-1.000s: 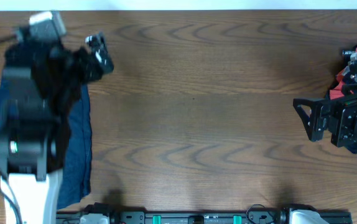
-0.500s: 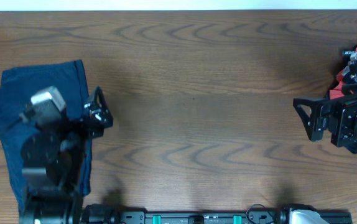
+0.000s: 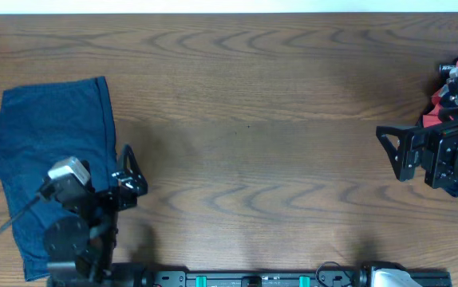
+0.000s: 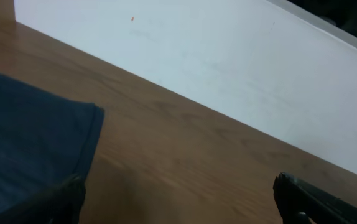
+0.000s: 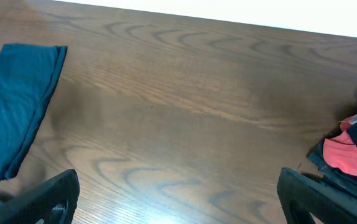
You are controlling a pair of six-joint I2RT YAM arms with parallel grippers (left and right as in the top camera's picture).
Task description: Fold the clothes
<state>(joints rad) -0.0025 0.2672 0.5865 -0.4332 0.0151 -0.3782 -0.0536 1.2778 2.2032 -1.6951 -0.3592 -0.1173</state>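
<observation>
A dark navy-blue garment (image 3: 49, 143) lies folded flat at the table's left side. It also shows in the left wrist view (image 4: 29, 143) and the right wrist view (image 5: 17, 106). My left gripper (image 3: 133, 171) is open and empty, just off the garment's right edge near the front; in the left wrist view (image 4: 178, 205) only bare wood lies between its fingers. My right gripper (image 3: 388, 154) is open and empty at the far right, over bare wood (image 5: 178, 205). Part of the garment's lower right is hidden under my left arm.
A pile of red and dark clothes (image 3: 444, 96) lies at the far right edge behind my right arm; it also shows in the right wrist view (image 5: 352, 149). A white wall (image 4: 228, 56) borders the table's far edge.
My left arm has drawn back from over the garment toward the table's front edge, uncovering the folded cloth. The right arm has not moved.
</observation>
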